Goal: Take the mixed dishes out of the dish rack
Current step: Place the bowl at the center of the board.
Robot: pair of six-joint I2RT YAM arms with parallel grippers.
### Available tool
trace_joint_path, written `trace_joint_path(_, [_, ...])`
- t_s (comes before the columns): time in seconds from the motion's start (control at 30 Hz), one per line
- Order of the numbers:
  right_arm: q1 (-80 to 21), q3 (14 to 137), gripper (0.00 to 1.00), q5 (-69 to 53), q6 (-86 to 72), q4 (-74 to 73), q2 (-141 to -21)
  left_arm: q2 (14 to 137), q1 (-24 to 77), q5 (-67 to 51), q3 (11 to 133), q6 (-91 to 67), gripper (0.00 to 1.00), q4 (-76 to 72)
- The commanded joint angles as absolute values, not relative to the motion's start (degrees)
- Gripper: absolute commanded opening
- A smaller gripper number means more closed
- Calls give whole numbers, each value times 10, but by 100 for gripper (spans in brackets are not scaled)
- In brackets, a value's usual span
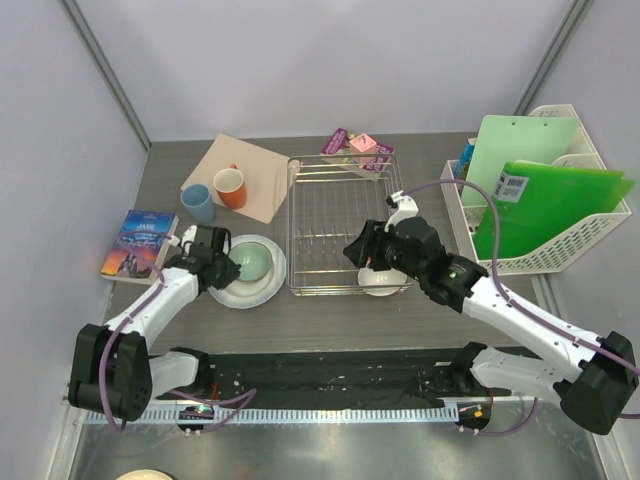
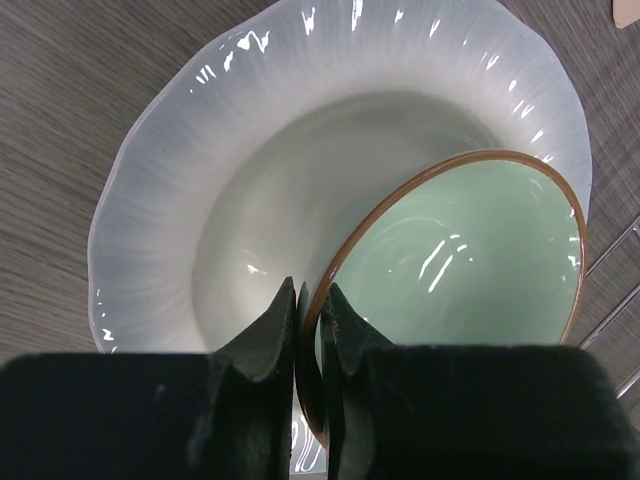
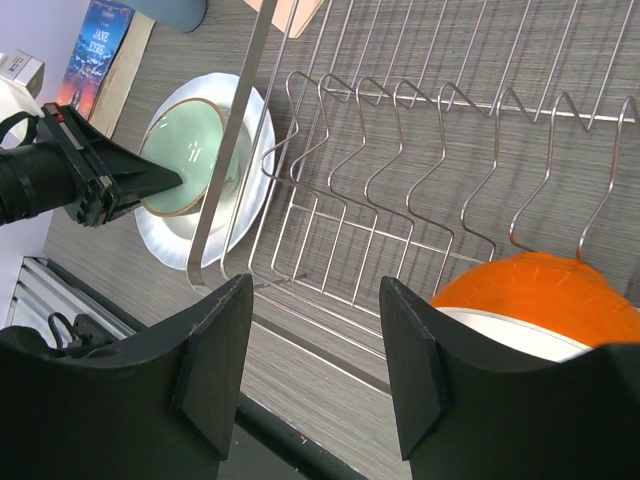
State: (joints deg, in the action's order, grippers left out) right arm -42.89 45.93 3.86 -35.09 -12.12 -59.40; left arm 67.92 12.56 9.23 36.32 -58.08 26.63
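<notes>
The silver wire dish rack [image 1: 330, 215] stands mid-table. My left gripper [image 1: 228, 268] is shut on the rim of the pale green bowl [image 1: 253, 262], which sits tilted on the white plate [image 1: 266, 290] left of the rack. The left wrist view shows the jaws [image 2: 310, 295] pinching the brown-edged rim of the bowl [image 2: 470, 260] over the plate [image 2: 190, 160]. My right gripper [image 1: 362, 252] is open and empty above the rack's near right corner. The cream bowl with orange outside [image 3: 540, 300] stands there tilted on its side, beside my right finger. The light-blue cup [image 1: 197, 203] and orange-red mug [image 1: 231, 187] stand at back left.
A tan board [image 1: 262, 160] lies under the mug. A book [image 1: 140, 243] lies at the left edge. Small packets [image 1: 358, 150] sit behind the rack. A white plastic file basket [image 1: 545, 215] with green folders stands at the right.
</notes>
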Motion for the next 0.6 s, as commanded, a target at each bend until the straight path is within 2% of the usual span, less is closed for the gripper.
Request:
trace_joint_path(0.0, [-428,456,59,53,-353,-110,-588,670,121,119,381,-582,23,264])
trace_joint_path(0.27, [-428,452,59,56,-352,-112,-587,635,121,126,385,-568,55,301])
trace_joint_path(0.3, [-428,451,59,55,-352,-113,-586,631,120,127,390,-564,64,313])
trace_joint_path(0.37, [-427,451,59,58,-352,-116,-584,615,121,133,401,-559,73,330])
trace_joint_path(0.4, [-427,451,59,59,-352,-117,-581,610,120,142,416,-551,81,338])
trace_joint_path(0.57, [-427,473,59,75,-310,-146,-580,563,120,192,486,-486,89,395])
